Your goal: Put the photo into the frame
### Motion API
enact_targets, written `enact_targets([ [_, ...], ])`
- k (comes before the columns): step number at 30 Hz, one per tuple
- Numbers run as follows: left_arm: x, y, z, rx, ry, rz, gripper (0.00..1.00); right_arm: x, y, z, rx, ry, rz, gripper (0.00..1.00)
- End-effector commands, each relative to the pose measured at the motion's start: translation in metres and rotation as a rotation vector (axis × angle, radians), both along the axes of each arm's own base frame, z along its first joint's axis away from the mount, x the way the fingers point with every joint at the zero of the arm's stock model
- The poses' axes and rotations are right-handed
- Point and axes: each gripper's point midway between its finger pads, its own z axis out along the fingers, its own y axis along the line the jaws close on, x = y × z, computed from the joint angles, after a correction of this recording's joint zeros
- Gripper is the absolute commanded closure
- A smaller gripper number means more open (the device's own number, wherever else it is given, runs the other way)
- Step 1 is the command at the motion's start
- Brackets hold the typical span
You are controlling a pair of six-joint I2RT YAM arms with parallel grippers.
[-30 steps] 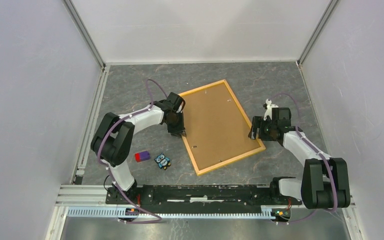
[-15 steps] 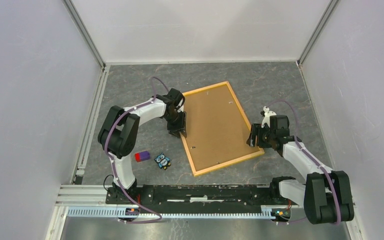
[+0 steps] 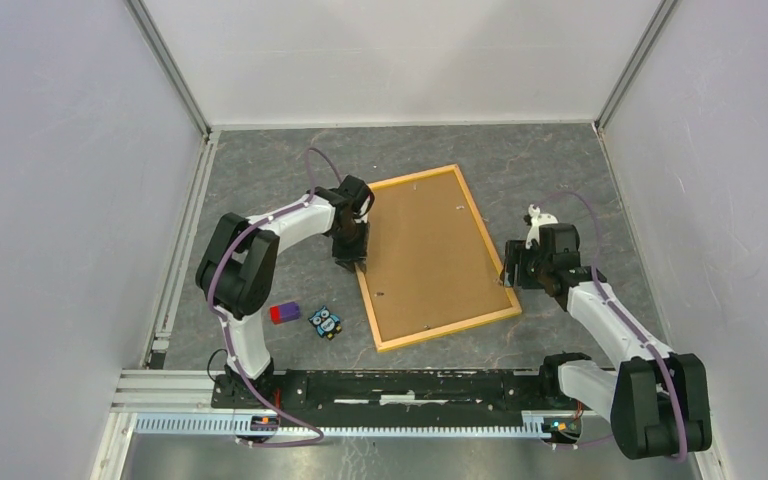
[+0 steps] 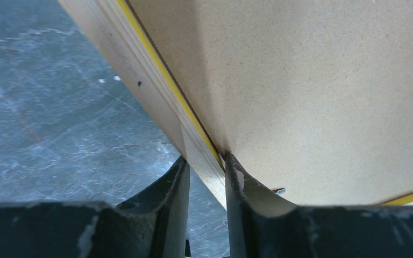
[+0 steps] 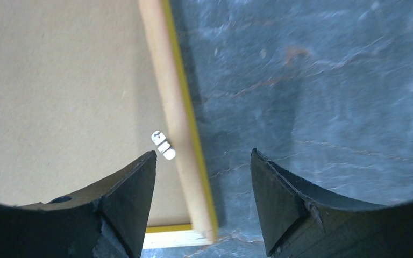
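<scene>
The frame (image 3: 450,331) lies on the grey table with its back up, and a brown backing panel (image 3: 425,255) fills it. The photo is hidden. My left gripper (image 3: 350,262) is at the frame's left edge. In the left wrist view this gripper (image 4: 204,159) is shut on the wooden border (image 4: 156,91), one finger outside it and one on the backing (image 4: 312,91). My right gripper (image 3: 510,272) is at the right edge near the lower corner. It stands open (image 5: 201,156) astride the border (image 5: 175,113), touching neither side.
A purple and red block (image 3: 284,313) and a small owl figure (image 3: 326,322) lie left of the frame's near corner. A metal clip (image 5: 163,145) sits on the backing by the right border. White walls close in on three sides.
The frame has turned slightly, its near end swinging left. The right gripper has barely moved at its right edge. The left gripper stays on the left border.
</scene>
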Motion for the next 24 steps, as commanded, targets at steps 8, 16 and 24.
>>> enact_targets([
  [8, 0.023, 0.023, 0.001, 0.130, -0.084, -0.054, 0.84, 0.021, 0.009, 0.021, -0.086, -0.069, 0.078, 0.31],
  [16, 0.024, 0.021, 0.001, 0.122, -0.082, -0.056, 0.85, 0.009, 0.015, 0.006, -0.163, -0.021, 0.117, 0.31],
  [24, 0.025, 0.020, 0.001, 0.121, -0.083, -0.054, 0.87, 0.007, 0.018, -0.003, -0.201, 0.010, 0.128, 0.34],
])
